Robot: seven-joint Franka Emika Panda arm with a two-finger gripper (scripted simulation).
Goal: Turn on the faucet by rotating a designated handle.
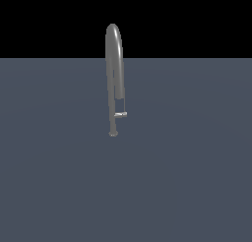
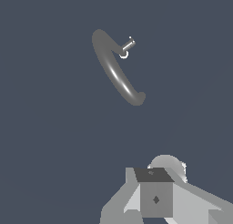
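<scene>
Handle (image 1: 121, 114) beside faucet (image 1: 113, 64) (apparently untouched).

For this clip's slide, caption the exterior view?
Grey gooseneck faucet standing alone on a dark floor, its small handle jutting toward the exterior view's right.

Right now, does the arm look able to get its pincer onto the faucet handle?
Probably yes: nothing stands between them. In the wrist view the handle juts free from the faucet, with only bare floor around. The pincer itself is visible only in the wrist view, so alignment is uncertain.
</scene>
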